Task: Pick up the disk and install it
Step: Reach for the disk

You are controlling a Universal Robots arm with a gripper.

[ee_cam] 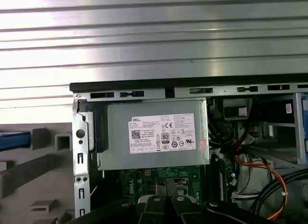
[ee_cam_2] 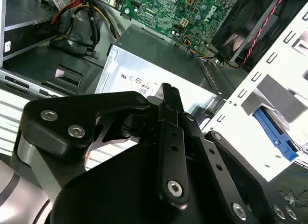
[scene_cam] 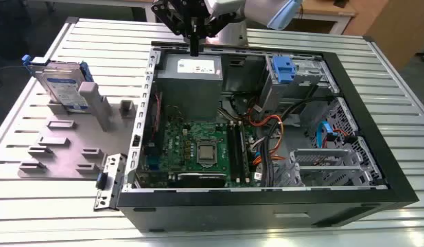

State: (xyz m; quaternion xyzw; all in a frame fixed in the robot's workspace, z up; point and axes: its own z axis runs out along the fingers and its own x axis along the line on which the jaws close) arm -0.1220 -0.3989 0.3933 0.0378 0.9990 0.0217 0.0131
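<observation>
The disk [scene_cam: 64, 88], a silver drive with a blue-and-white label in a blue frame, stands on edge in a slot of the grey fixture plate [scene_cam: 61, 149], at the exterior view's left, outside the computer case. My gripper [scene_cam: 195, 47] hangs over the far end of the open case, just above the grey power supply box [scene_cam: 190, 72]. It is well away from the disk. Its black fingers are shut together with nothing between them, as both wrist views also show, the gripper [ee_cam_2: 168, 91] being above the power supply's label [ee_cam: 162, 133].
The open black computer case [scene_cam: 267, 208] holds a green motherboard [scene_cam: 198, 149], orange and black cables [scene_cam: 267, 128] and a blue-handled drive caddy [scene_cam: 283, 69] beside the power supply. A loose metal bracket [scene_cam: 109, 180] lies by the case. All of this stands on a ribbed metal table [scene_cam: 54, 221].
</observation>
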